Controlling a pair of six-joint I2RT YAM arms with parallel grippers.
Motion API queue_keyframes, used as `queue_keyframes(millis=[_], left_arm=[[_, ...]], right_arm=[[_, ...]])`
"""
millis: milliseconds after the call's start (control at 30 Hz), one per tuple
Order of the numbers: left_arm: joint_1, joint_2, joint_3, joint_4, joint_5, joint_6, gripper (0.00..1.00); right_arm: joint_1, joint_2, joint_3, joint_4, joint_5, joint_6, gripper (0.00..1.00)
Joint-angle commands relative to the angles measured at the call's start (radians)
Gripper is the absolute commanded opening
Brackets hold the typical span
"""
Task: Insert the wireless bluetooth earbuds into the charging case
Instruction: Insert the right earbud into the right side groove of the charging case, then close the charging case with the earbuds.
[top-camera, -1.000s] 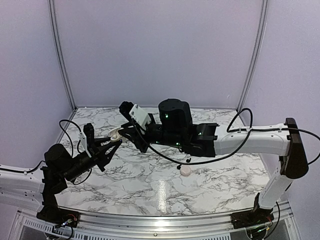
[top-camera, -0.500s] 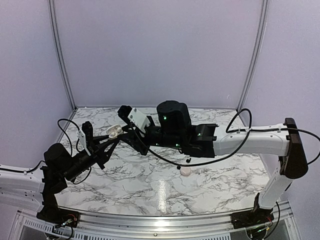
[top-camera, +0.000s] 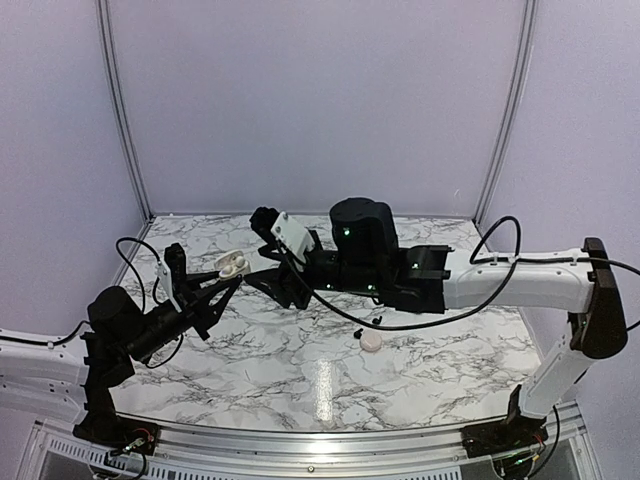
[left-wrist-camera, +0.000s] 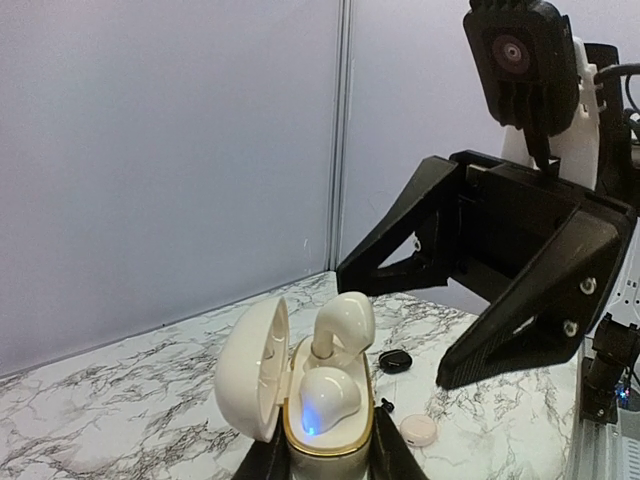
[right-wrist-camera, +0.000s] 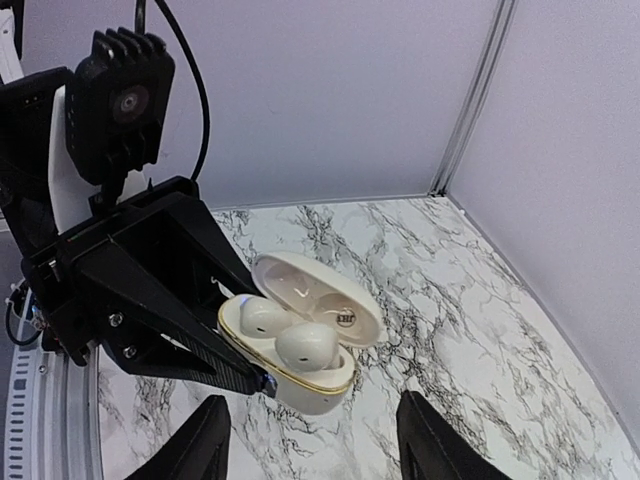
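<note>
My left gripper (left-wrist-camera: 328, 462) is shut on a white, gold-rimmed charging case (left-wrist-camera: 330, 430) and holds it above the table with its lid (left-wrist-camera: 250, 370) open. Two white earbuds are in the case. One (left-wrist-camera: 325, 395) sits low with a blue light on it, and the other (left-wrist-camera: 345, 322) stands higher. The right wrist view shows the case (right-wrist-camera: 300, 385) and both earbuds (right-wrist-camera: 245, 315) (right-wrist-camera: 305, 343). My right gripper (right-wrist-camera: 315, 440) is open and empty, a short way from the case. From above, the case (top-camera: 232, 265) is just left of the right gripper (top-camera: 268, 283).
On the marble table (top-camera: 300, 370) lie a closed round white case (top-camera: 371, 341), a tiny black earbud (top-camera: 357, 335) and a black case (left-wrist-camera: 395, 360). Purple walls close in the back and both sides.
My right arm has drawn back to the right, away from the case. My left gripper has held the case still.
</note>
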Motion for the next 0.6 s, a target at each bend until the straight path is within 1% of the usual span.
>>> queue_keyframes(millis=[0, 167, 300, 567], left_arm=[[0.006, -0.013, 0.027, 0.038, 0.031, -0.008, 0.00], [0.006, -0.009, 0.029, 0.032, 0.067, -0.006, 0.00], [0.006, 0.003, 0.038, 0.030, 0.091, -0.009, 0.00], [0.005, 0.016, 0.048, 0.030, 0.118, -0.008, 0.00]], right_arm=[[-0.042, -0.089, -0.013, -0.005, -0.069, 0.024, 0.60], [-0.074, -0.091, 0.003, -0.023, -0.145, 0.048, 0.65], [-0.075, -0.060, 0.043, -0.058, -0.169, 0.049, 0.67], [-0.073, -0.031, 0.067, -0.061, -0.197, 0.055, 0.69]])
